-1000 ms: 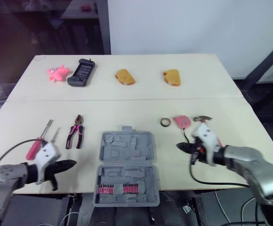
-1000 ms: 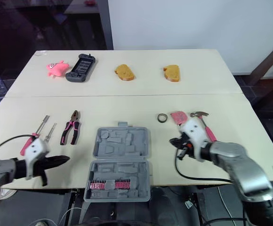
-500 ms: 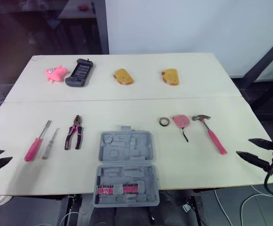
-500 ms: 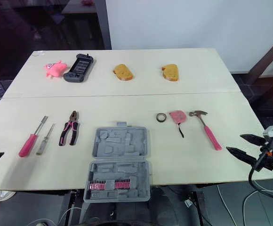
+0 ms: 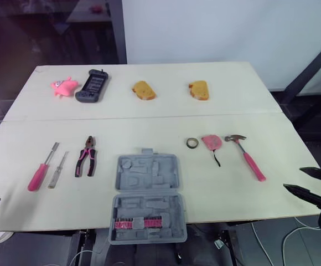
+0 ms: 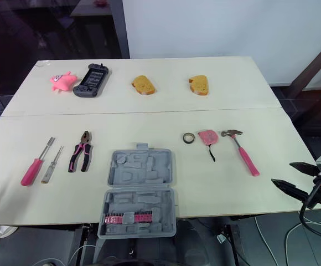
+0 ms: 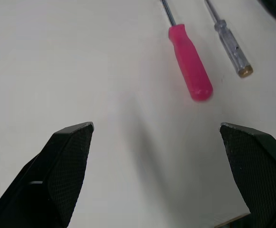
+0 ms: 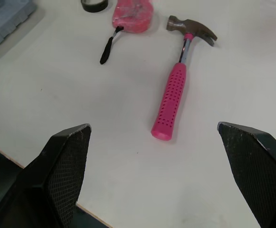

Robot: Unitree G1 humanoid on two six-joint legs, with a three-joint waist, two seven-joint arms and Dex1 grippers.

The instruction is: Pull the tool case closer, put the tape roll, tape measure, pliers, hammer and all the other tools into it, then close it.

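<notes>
The grey tool case lies open at the table's front middle, its near half over the edge, with a strip of pink bits inside. To its right lie the tape roll, pink tape measure and pink-handled hammer. On the left lie pliers, a pink screwdriver and a clear one. My right gripper is open at the table's right front corner, facing the hammer. My left gripper is open near the left front edge, short of the pink screwdriver.
Along the far side of the table sit a pink toy, a black handheld device and two slices of bread. A seam runs across the table between the far row and the tools.
Both grippers were shut beside the case a second ago; they have opened and drawn back outward to the table's left and right front edges. Tools and case have not moved.
</notes>
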